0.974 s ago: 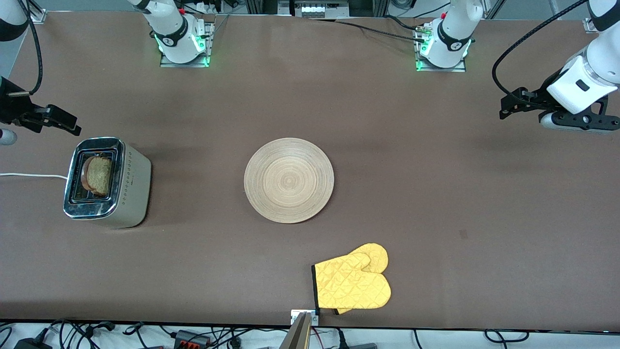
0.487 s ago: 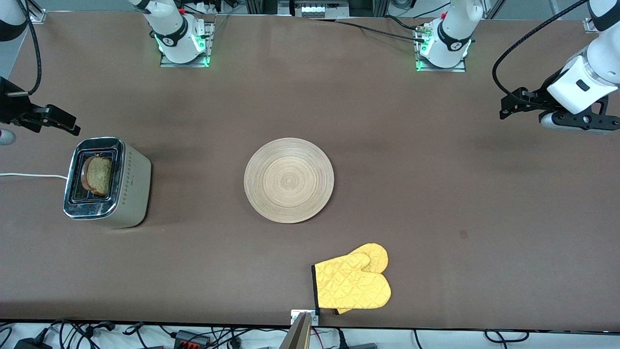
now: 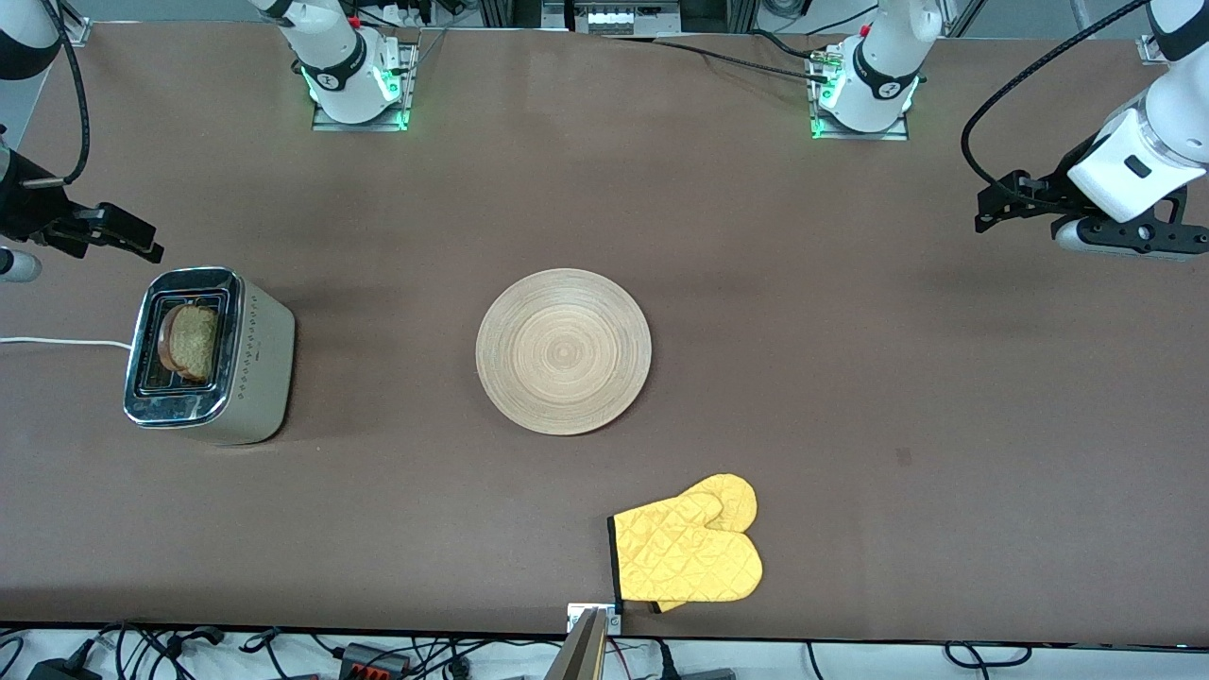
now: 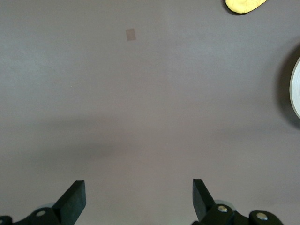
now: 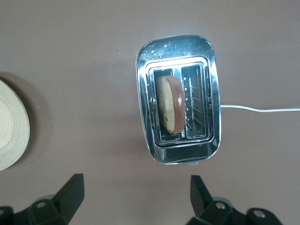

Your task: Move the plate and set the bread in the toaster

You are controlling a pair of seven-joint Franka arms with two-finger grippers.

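Observation:
The round light-wood plate (image 3: 563, 351) lies flat in the middle of the table; its rim also shows in the right wrist view (image 5: 10, 125) and the left wrist view (image 4: 295, 89). The toaster (image 3: 210, 355) stands toward the right arm's end. The bread (image 3: 193, 343) stands in one of its slots, top edge showing (image 5: 170, 104). My right gripper (image 5: 136, 187) is open and empty, up over the table beside the toaster (image 5: 178, 98). My left gripper (image 4: 138, 192) is open and empty over bare table at the left arm's end.
A yellow quilted oven mitt (image 3: 688, 552) lies near the table's front edge, nearer to the front camera than the plate. The toaster's white cord (image 3: 57, 341) runs off toward the right arm's end. A small pale mark (image 3: 903, 457) is on the table.
Both arms have barely shifted. The plate, the toaster and the bread have not moved.

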